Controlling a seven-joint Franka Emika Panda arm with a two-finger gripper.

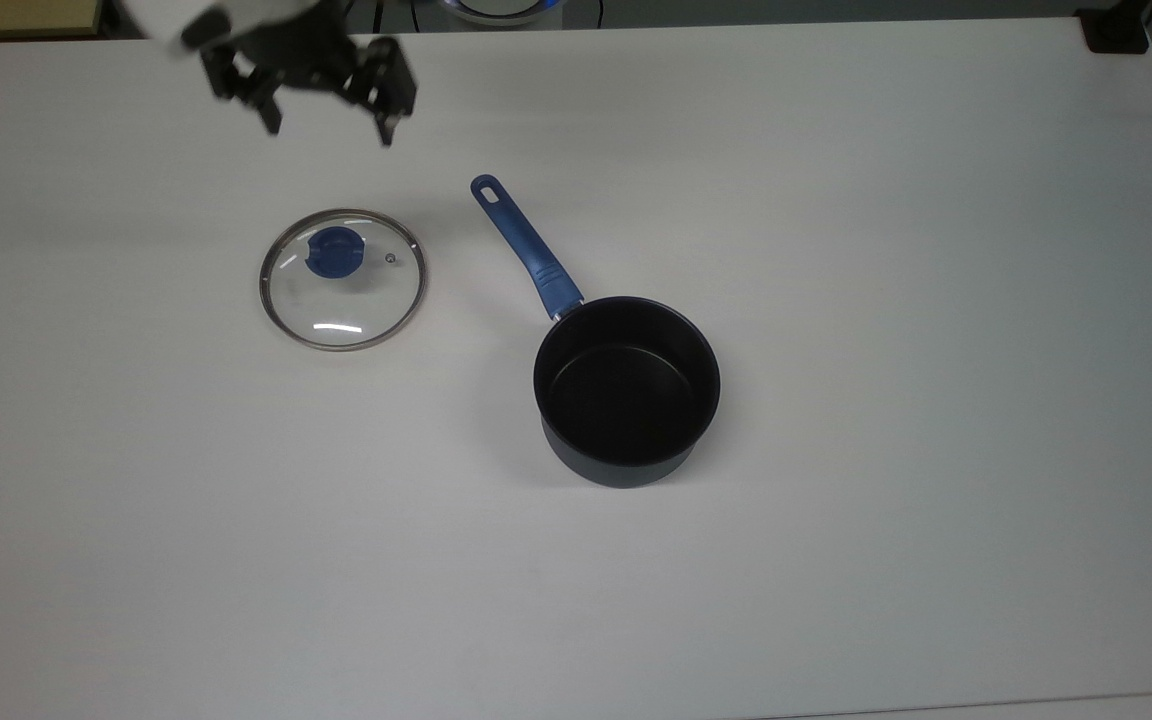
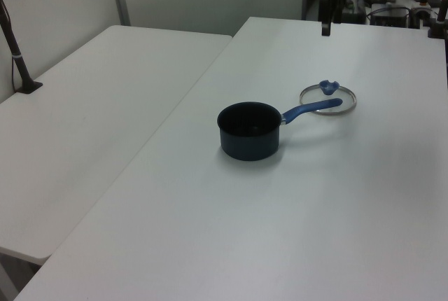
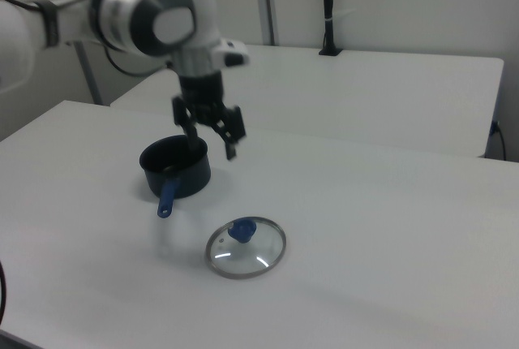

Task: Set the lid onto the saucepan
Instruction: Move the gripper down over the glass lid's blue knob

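The gripper (image 1: 328,127) is held wide open and empty above the table (image 1: 836,560); the lid (image 1: 343,279) probably lies flat beside the saucepan (image 1: 627,391).

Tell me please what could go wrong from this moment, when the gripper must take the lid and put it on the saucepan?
1. The lid lies flat on the table; its small blue knob looks like the only grip point, so the open gripper might slip off it.
2. The saucepan has a long handle pointing toward the lid's side; a low carry could knock it.
3. The glass lid might land tilted on the rim.
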